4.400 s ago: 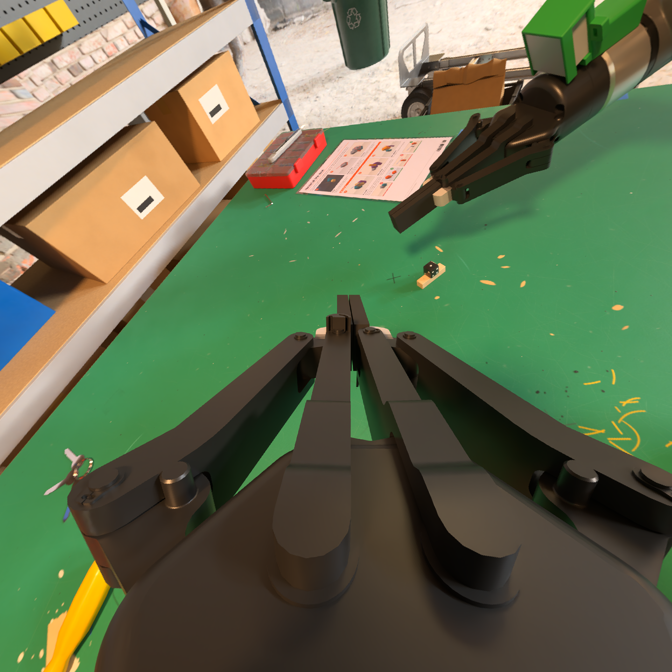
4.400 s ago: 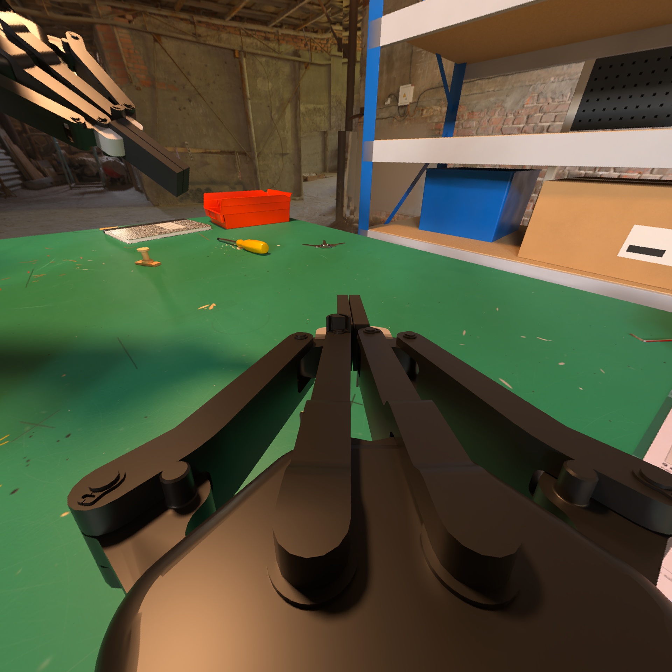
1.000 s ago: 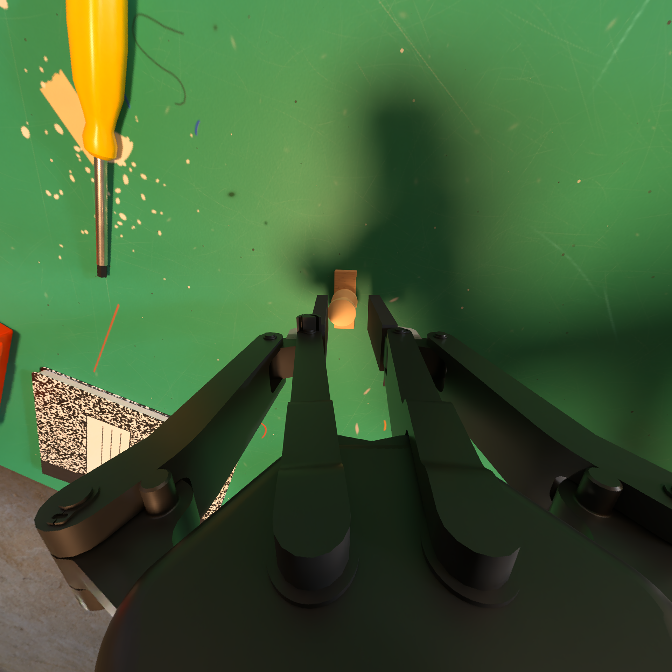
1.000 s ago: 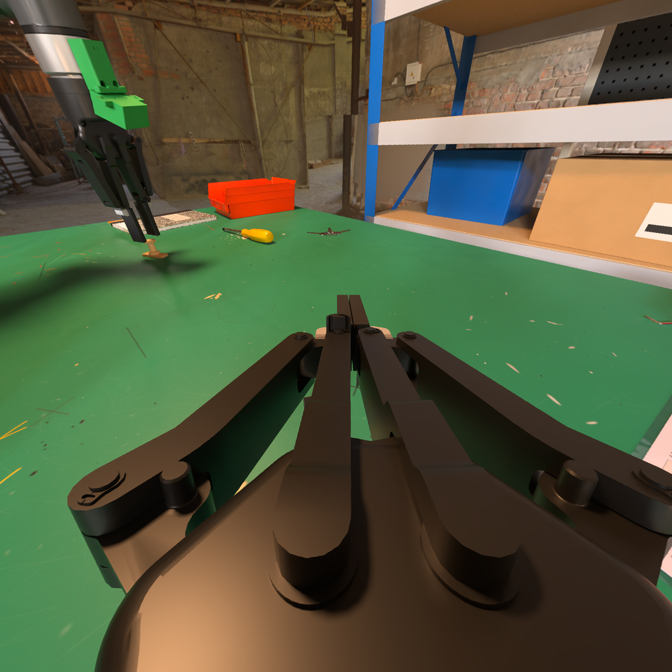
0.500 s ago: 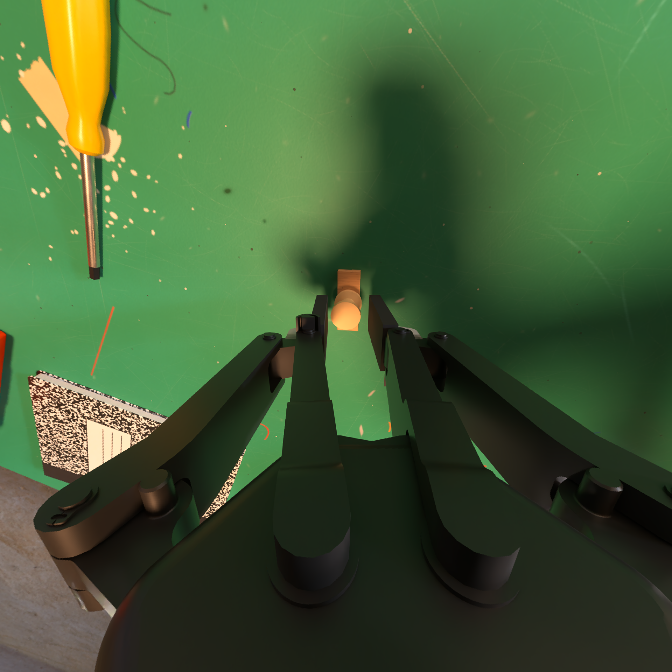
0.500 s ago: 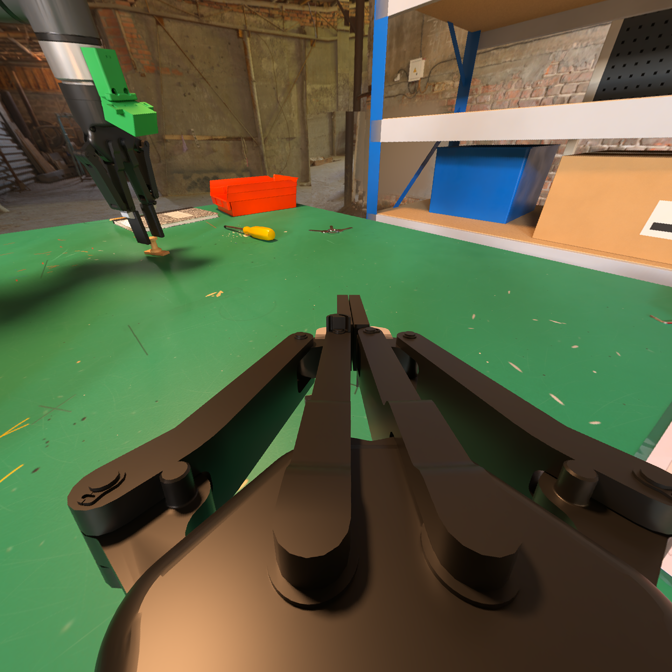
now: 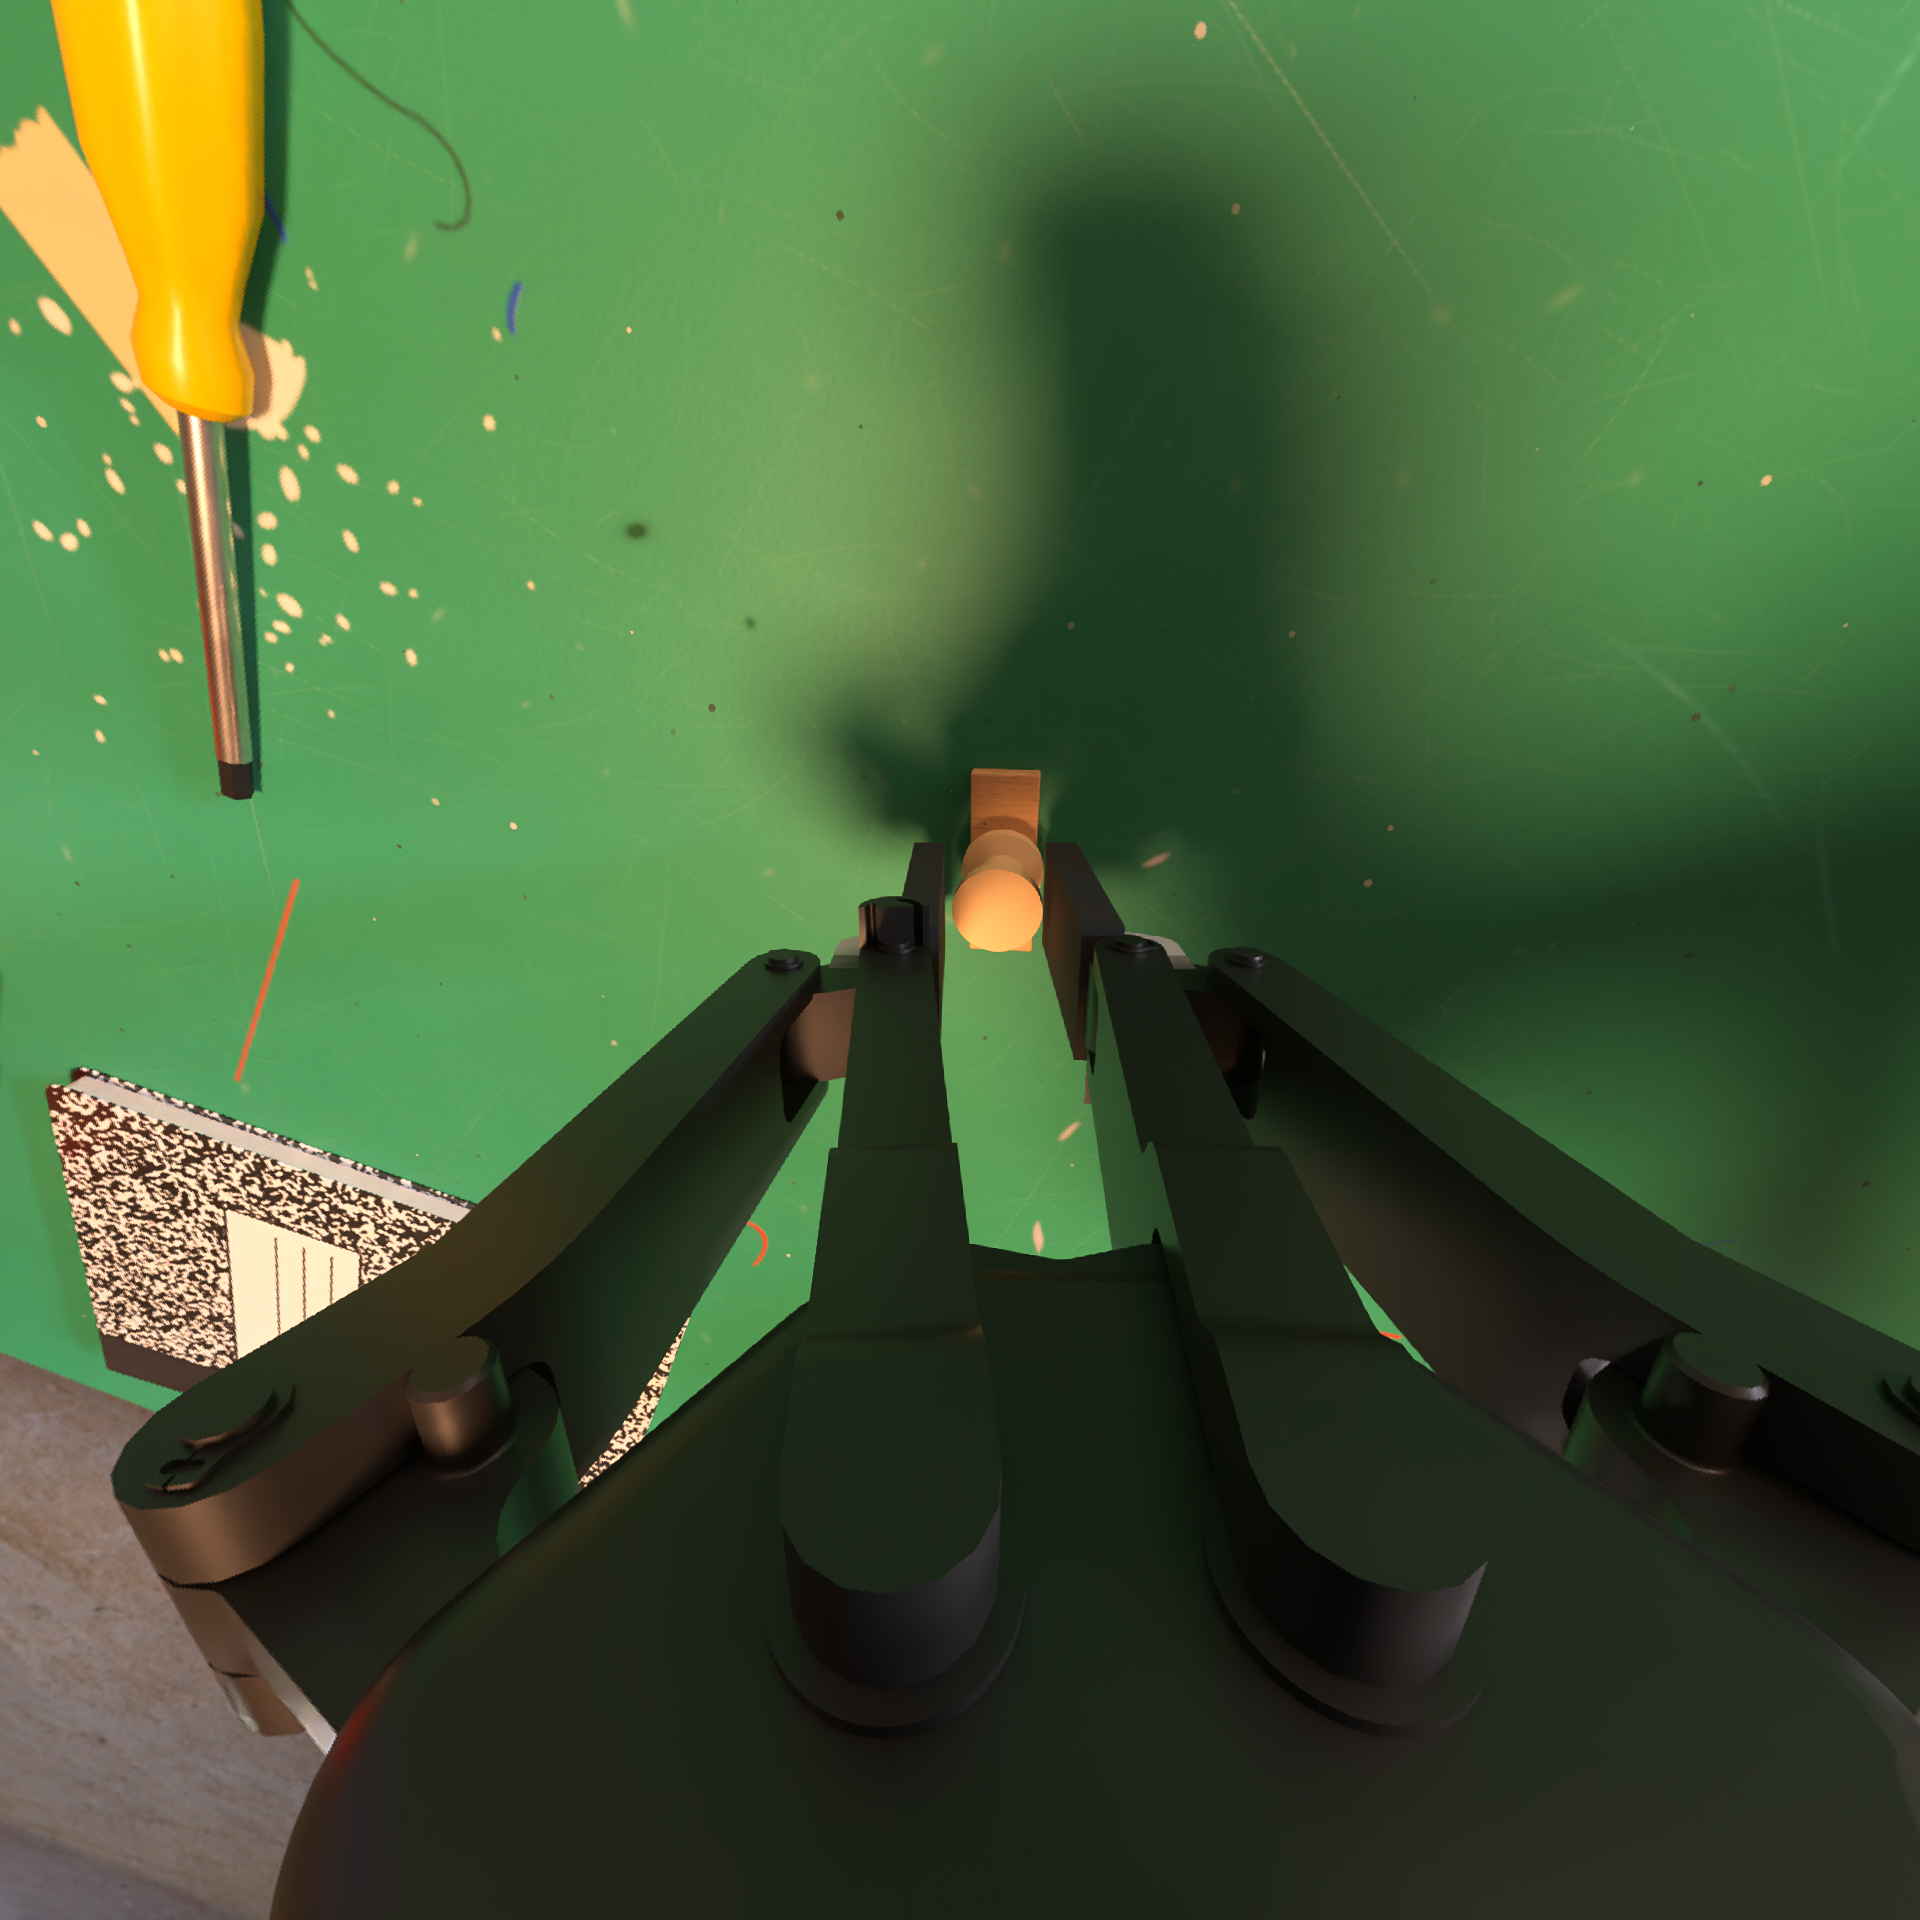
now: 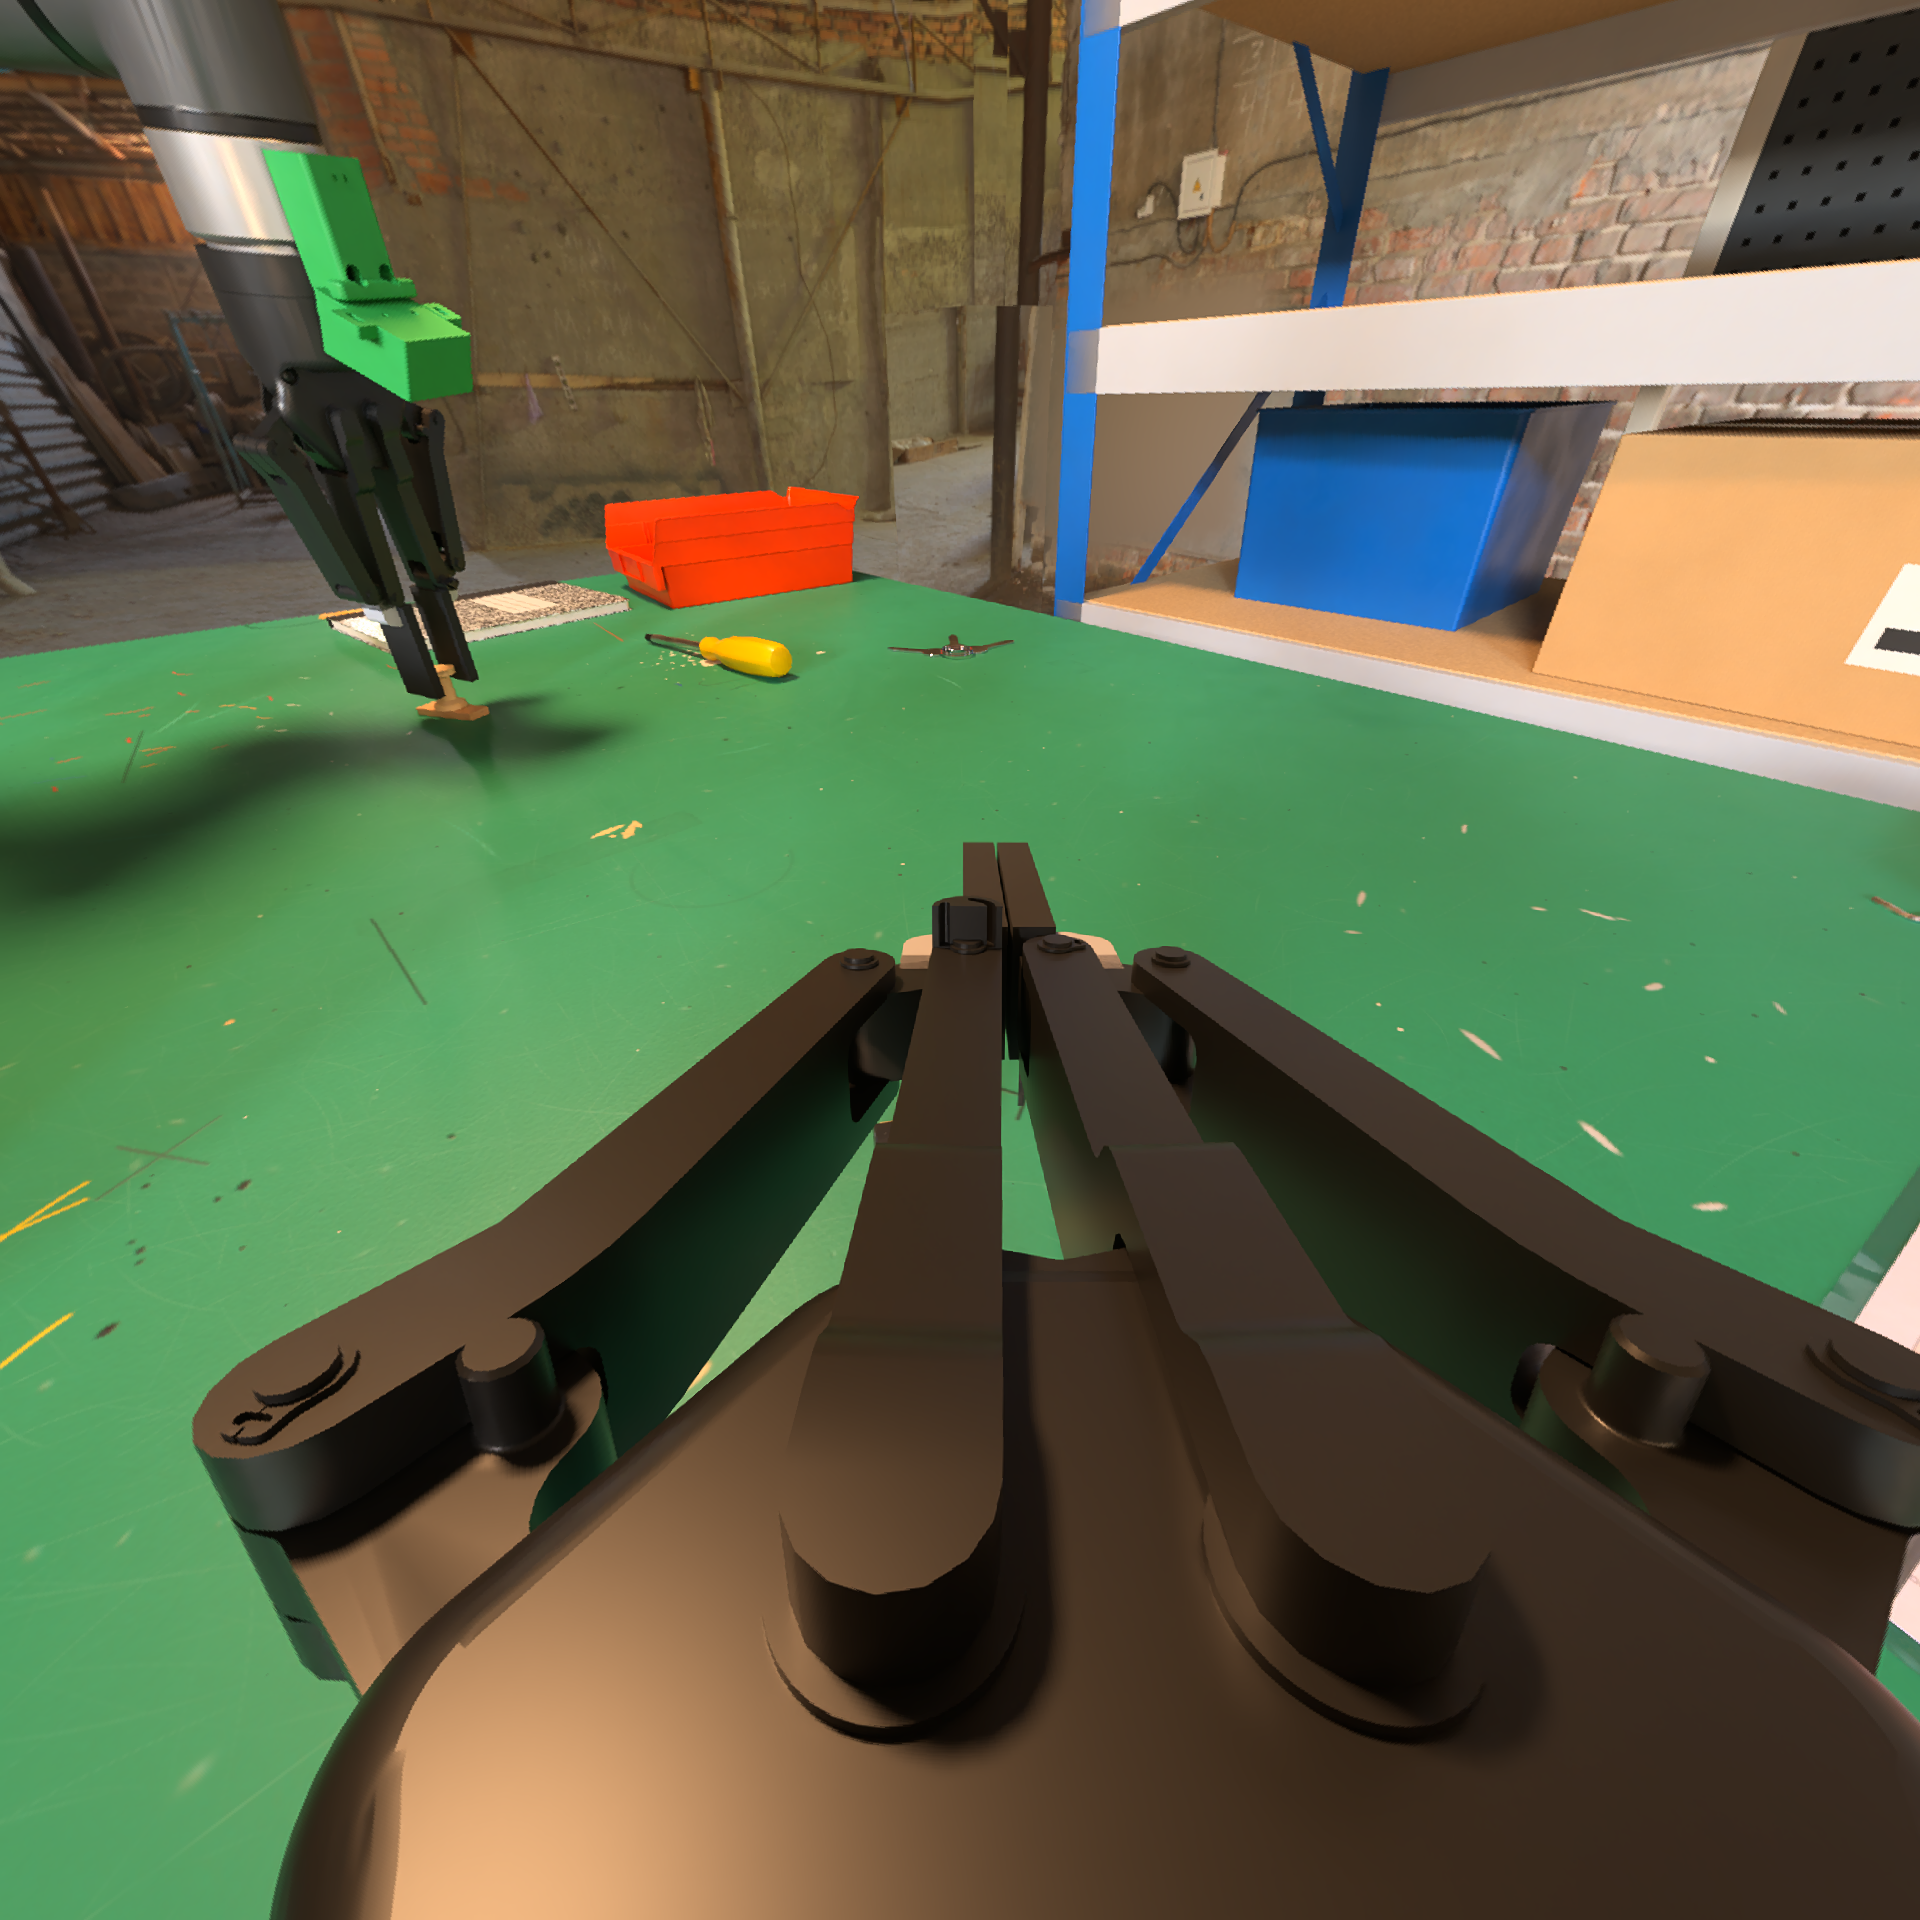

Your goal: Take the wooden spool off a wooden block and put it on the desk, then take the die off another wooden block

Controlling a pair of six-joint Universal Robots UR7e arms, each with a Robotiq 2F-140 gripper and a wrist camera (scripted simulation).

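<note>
We've dropped our left tool around the wooden spool on its wooden block, fingers narrowing but seemingly not yet clamped. The lift looks imminent; our right tool waits pressed together.

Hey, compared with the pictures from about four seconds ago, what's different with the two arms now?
The left gripper swung from pointing across the desk to pointing down over the wooden spool, opened, and its fingers now straddle the spool, narrower than a second ago. The spool still stands on its wooden block; no lift shows yet. The right gripper stayed shut and empty over the desk. The screwdriver and notebook lie unmoved.
</note>
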